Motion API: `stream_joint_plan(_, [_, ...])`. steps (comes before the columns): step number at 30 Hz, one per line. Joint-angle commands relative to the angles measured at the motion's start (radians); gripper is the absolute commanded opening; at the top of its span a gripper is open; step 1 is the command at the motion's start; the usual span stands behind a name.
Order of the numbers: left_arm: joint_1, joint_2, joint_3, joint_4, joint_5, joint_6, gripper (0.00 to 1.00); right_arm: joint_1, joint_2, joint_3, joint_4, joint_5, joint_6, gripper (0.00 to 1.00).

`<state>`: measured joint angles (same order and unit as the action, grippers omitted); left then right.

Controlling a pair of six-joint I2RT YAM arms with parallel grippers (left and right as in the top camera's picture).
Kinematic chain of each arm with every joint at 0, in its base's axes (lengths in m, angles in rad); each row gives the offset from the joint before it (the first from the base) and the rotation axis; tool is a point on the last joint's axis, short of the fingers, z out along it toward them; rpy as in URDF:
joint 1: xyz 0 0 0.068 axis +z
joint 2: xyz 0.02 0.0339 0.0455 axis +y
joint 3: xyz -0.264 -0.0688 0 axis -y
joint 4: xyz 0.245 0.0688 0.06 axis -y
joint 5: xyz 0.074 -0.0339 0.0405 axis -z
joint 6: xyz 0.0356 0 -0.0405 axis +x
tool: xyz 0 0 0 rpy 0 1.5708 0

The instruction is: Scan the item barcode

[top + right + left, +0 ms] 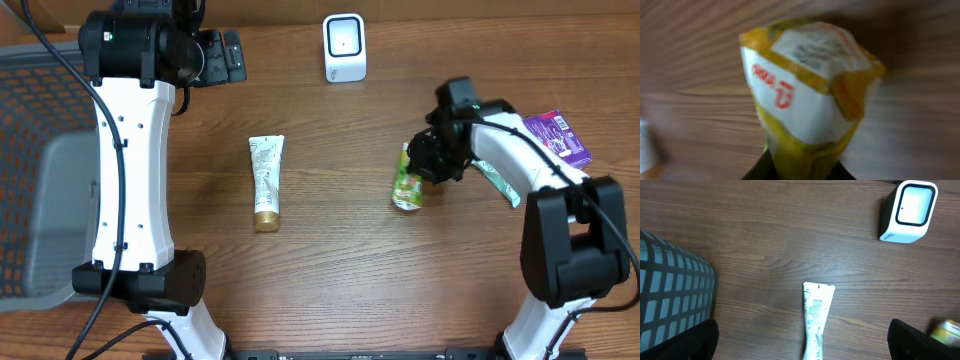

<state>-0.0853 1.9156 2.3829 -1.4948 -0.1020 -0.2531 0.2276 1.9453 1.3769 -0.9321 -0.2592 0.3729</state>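
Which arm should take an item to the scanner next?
Right. Its tool grips the yellow-green pouch, which looks pinched at its base in the right wrist view. The left tool hangs open and empty, well away from the tube.

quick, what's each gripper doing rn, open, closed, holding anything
left gripper: open, holding nothing
right gripper: closed on the yellow-green pouch

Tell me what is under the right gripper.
A yellow-green pouch pokes out, with the wooden table around it. The right gripper covers its upper end, so that part is hidden overhead.
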Motion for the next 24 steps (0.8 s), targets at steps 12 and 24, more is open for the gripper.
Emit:
stream_joint_plan(12, [-0.007, 0.005, 0.004, 0.004, -0.002, 0.002, 1.0, 0.429, 0.058, 0.133, -0.122, 0.867, -0.011, 0.35])
stream_joint_plan(24, [-0.007, 0.005, 0.004, 0.004, -0.002, 0.002, 0.99, 0.356, -0.114, 0.193, -0.142, 0.688, 0.173, 0.53])
